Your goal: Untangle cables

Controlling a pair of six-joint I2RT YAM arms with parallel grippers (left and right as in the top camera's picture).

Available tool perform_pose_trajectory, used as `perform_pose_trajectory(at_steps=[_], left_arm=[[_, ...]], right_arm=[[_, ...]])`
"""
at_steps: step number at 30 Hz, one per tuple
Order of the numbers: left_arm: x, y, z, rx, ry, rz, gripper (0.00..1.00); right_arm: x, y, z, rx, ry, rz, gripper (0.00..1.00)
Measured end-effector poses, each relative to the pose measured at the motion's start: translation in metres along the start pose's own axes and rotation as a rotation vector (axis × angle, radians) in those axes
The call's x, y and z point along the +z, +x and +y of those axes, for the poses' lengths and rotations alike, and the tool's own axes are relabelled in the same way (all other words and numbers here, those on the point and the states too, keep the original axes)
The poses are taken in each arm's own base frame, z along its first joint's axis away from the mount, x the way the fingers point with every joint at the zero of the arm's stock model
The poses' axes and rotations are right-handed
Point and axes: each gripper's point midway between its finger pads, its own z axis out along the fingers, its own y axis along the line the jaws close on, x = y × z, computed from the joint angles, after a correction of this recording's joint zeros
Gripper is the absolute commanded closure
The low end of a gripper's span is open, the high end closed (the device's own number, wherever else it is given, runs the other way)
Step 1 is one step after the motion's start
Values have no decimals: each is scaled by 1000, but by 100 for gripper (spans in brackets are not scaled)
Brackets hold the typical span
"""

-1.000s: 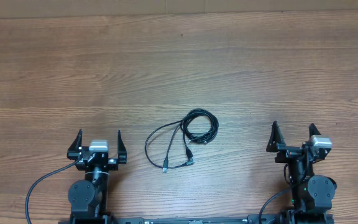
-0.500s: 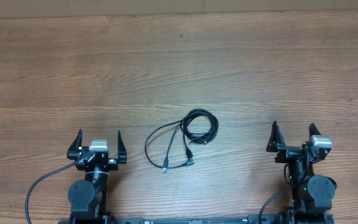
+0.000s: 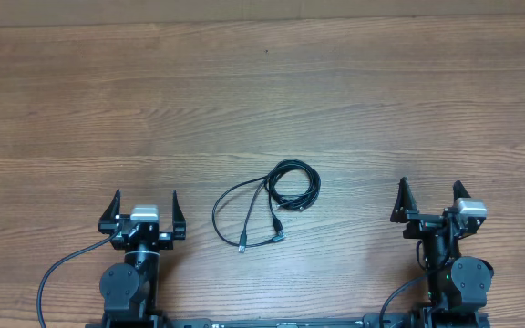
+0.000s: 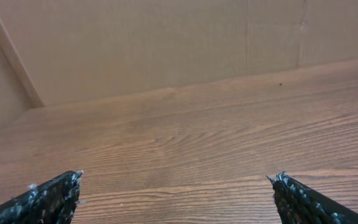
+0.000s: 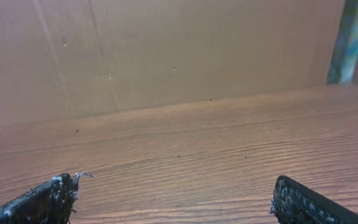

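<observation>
between the two arms: cables untouched, both claws wide apart

at the middle of the table [image 3: 381,91], a little toward 6 o'clock in the overhead view, lie the cables [image 3: 267,205]; the left gripper [image 3: 145,199] sits at 9 o'clock from them and the right gripper [image 3: 429,189] at 3 o'clock, both well apart from the cords, both with jaws spread wide and nothing between them; neither wrist view shows any cord, only bare wood and a cardboard wall beyond the fingers [image 4: 48,199].

the step in hand looks like the first reach; a sound way would be to pin the tight coil [image 3: 295,181] at the bundle's 1 o'clock end with the right claw, and take the wide loop [image 3: 219,211] on the 8 o'clock side with the left; grip one strand only, close to a plug, then draw slowly toward 9 o'clock so the crossing slackens rather than cinches; the cords are thin and lie flat, so the tips must come down close to the wood.

count: two grippers, two fingers each; one coil, one loop; three plug ends [image 3: 278,239] that i can make out near 6 o'clock; probably two cords, though the crossing is too fine to be sure.
</observation>
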Motion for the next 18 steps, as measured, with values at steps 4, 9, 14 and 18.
perform_pose_trajectory(at_steps=[4,9,14,18], left_arm=[[0,0,0,0,0,0,0],[0,0,0,0,0,0,0],[0,0,0,0,0,0,0],[0,0,0,0,0,0,0]], right_arm=[[0,-2,-4,0,23,-9,0],[0,-9,-5,1,30,-37,0],[0,-13,-5,1,33,-54,0],[0,-13,-5,1,33,-55,0]])
